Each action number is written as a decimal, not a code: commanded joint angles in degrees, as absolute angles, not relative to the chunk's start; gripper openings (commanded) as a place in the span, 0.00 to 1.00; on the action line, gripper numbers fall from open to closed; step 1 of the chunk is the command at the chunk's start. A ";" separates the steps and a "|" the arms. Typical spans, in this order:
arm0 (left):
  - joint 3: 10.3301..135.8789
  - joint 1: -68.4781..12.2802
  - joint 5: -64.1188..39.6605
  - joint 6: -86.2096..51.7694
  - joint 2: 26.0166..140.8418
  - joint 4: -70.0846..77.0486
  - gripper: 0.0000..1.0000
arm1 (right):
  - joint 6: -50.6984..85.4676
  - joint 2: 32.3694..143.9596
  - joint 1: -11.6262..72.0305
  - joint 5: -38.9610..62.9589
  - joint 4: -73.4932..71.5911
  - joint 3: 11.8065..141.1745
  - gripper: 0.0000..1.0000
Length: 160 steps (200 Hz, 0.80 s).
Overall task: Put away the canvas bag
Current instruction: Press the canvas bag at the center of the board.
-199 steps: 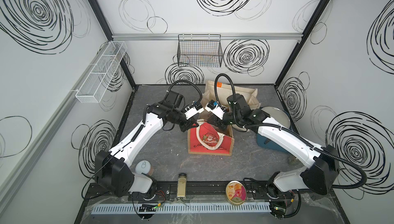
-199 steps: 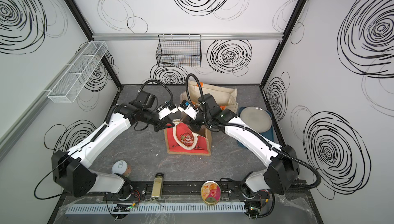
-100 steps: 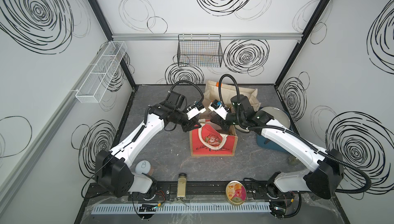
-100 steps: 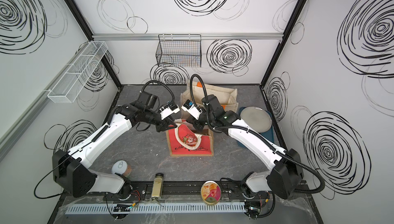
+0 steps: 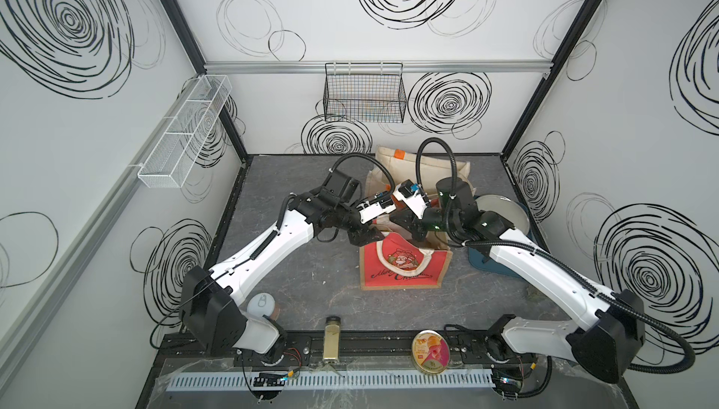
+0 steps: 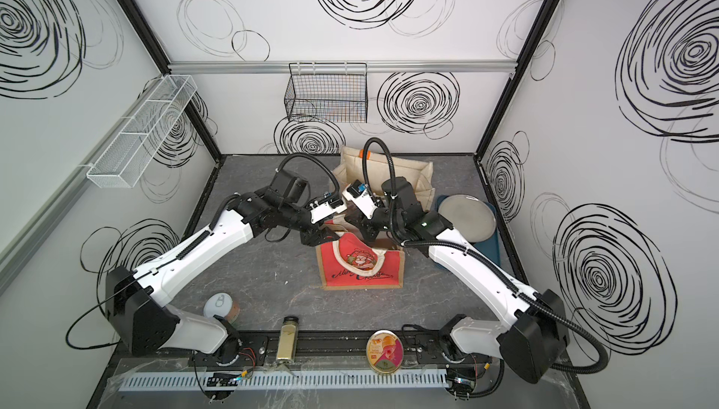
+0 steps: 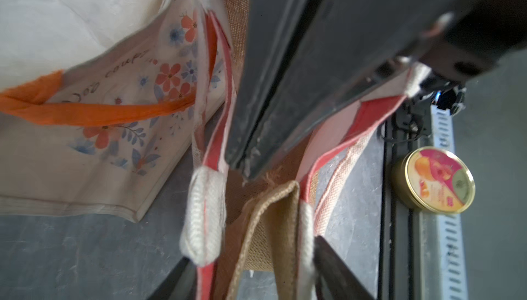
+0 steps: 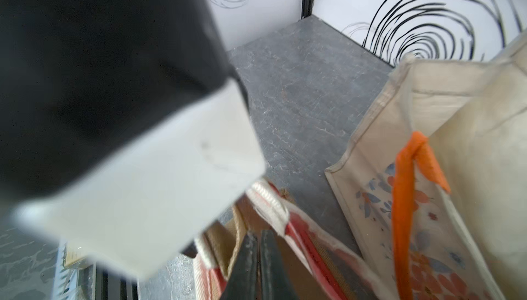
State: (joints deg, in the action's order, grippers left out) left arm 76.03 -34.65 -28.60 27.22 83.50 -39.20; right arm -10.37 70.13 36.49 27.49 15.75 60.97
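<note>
The canvas bag is red with a Christmas print, brown woven sides and white handles. It stands upright on the grey table, mouth open, in both top views. My left gripper is open at the bag's left end. The folded brown side and a white handle hang between its spread fingers. My right gripper reaches into the bag's mouth at the rear rim. Its fingers are pressed together against the brown wall, seemingly pinching it.
A cream floral tote with orange handles stands right behind. A grey plate lies on a blue tray at the right. A can, spice jar and round tin sit in front. A black wire basket hangs on the back wall.
The bag went from slightly tilted to standing upright on the table. My left gripper opened and let go of it. The right arm shifted slightly right with the rim.
</note>
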 commanded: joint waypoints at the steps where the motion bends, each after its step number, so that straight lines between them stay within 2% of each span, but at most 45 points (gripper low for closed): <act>1: 78.49 -34.83 -25.57 30.14 84.19 -38.35 0.31 | -7.41 67.32 34.80 27.95 13.07 59.29 0.10; 12: 78.73 -34.81 -24.95 31.12 84.35 -39.44 0.09 | -6.31 66.19 33.93 27.38 14.23 58.94 0.12; 19: 78.66 -34.68 -24.83 31.44 84.44 -40.04 0.02 | -5.34 65.33 33.31 26.78 14.92 58.73 0.17; 28: 78.79 -34.47 -24.70 31.87 84.63 -41.09 0.01 | -3.82 63.97 32.77 25.59 15.86 58.62 0.30; 37: 78.97 -34.22 -24.27 31.98 84.73 -41.96 0.01 | -2.57 62.39 32.40 24.58 16.99 58.40 0.52; 43: 79.01 -33.88 -24.47 32.12 84.73 -42.56 0.00 | -1.87 61.38 32.26 23.34 18.04 58.32 0.63; 53: 78.93 -33.09 -25.18 32.11 84.41 -42.99 0.00 | -1.17 59.89 32.28 20.58 20.12 58.27 0.73; 71: 78.19 -31.45 -27.46 31.90 83.60 -43.17 0.00 | 0.12 57.79 32.26 16.83 23.21 57.44 0.84; 75: 78.07 -31.16 -27.81 31.99 83.30 -43.25 0.00 | 0.52 57.31 32.33 16.15 23.89 57.13 0.95; 78: 77.91 -31.00 -27.99 32.01 83.12 -43.22 0.00 | 0.75 56.96 32.34 15.85 24.27 56.92 0.98; 129: 76.90 -28.87 -30.85 32.08 81.72 -43.82 0.00 | 0.80 54.62 34.13 14.49 29.18 55.11 1.00; 136: 77.06 -28.89 -30.62 32.08 81.82 -44.15 0.11 | -0.08 54.95 35.18 13.63 29.42 55.14 1.00; 144: 77.24 -29.07 -30.18 31.95 81.91 -44.33 0.16 | -0.56 55.31 36.73 11.29 29.32 55.20 1.00; 152: 77.47 -29.41 -29.40 31.86 82.05 -44.42 0.16 | -1.52 55.71 38.27 8.48 28.92 55.75 0.99; 160: 78.07 -29.98 -28.92 32.64 82.36 -45.32 0.11 | -3.82 56.09 40.27 6.70 28.27 56.62 0.99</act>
State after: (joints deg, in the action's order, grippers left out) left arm 77.25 -29.32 -29.04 31.14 83.31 -43.72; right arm -0.27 55.53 36.32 12.97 27.18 55.31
